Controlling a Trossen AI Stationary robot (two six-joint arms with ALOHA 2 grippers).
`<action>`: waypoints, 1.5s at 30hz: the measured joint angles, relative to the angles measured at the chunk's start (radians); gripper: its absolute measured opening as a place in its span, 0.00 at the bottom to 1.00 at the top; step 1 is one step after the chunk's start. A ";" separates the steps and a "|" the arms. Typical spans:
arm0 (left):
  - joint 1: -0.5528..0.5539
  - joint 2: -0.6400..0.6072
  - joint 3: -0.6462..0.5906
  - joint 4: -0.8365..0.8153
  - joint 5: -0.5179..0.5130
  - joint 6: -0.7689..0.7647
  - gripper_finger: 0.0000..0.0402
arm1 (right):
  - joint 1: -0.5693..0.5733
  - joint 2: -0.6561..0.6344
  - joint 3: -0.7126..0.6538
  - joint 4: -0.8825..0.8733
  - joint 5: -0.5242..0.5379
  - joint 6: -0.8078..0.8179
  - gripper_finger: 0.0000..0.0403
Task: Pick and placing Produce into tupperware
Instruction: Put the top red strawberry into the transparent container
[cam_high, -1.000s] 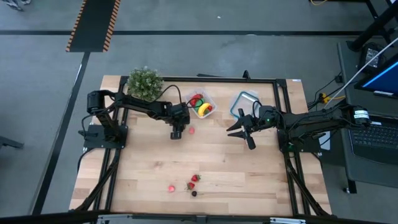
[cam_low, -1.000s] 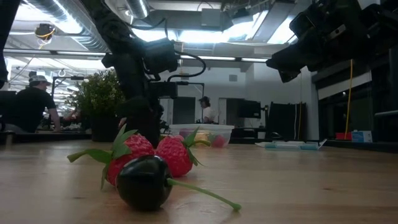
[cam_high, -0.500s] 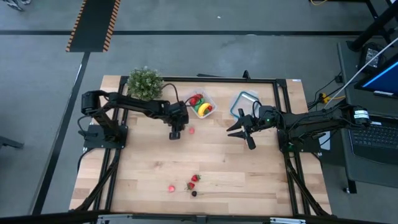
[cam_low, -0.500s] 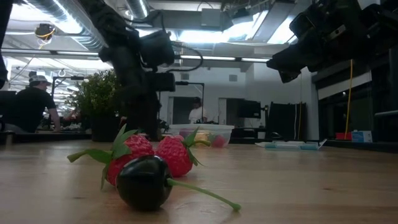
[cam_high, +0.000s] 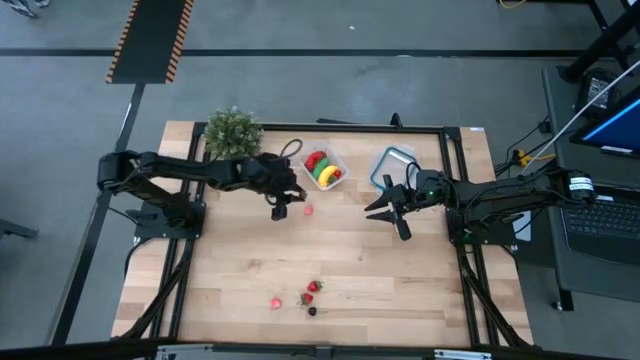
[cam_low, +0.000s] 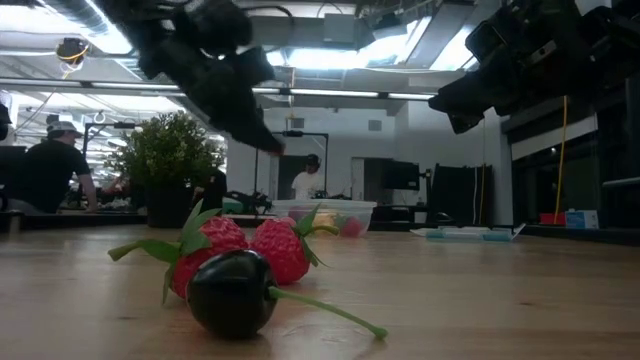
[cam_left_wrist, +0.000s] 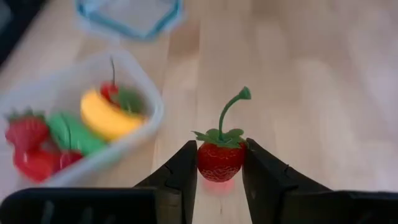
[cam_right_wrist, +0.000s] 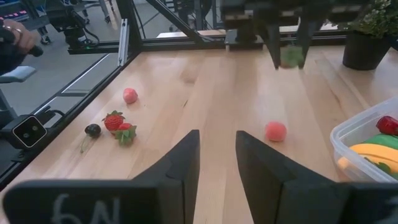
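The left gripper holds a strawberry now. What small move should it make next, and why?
Probably carry it sideways until it is over the clear tub. The left gripper is shut on a strawberry and lifted off the table, and the tub, already holding a banana and other pieces, sits just beside it. Opening the fingers comes only after that.

Close in front of me on the table (cam_low: 520, 300) lie two strawberries (cam_low: 250, 247) touching each other, with a dark cherry (cam_low: 232, 292) against them at 6 o'clock, its green stem trailing toward 4 o'clock. My left arm (cam_low: 205, 70) hangs blurred at 11 o'clock, slanting down; my right arm (cam_low: 530, 55) sits dark at 1 o'clock. Farther back stand a bushy plant (cam_low: 168, 155), the clear tub (cam_low: 325, 216) holding produce, and a blue-rimmed lid (cam_low: 470, 233). People (cam_low: 45, 165) show in the room behind.
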 joint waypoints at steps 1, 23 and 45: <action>0.000 -0.013 -0.024 0.056 0.008 -0.006 0.23 | 0.000 0.000 0.000 0.000 0.000 -0.001 0.26; 0.000 -0.070 -0.375 0.867 0.335 -0.110 0.23 | 0.000 0.000 0.000 0.002 0.000 -0.002 0.26; 0.000 -0.066 -0.376 0.865 0.098 -0.107 0.23 | 0.000 0.000 0.000 0.002 0.000 -0.002 0.26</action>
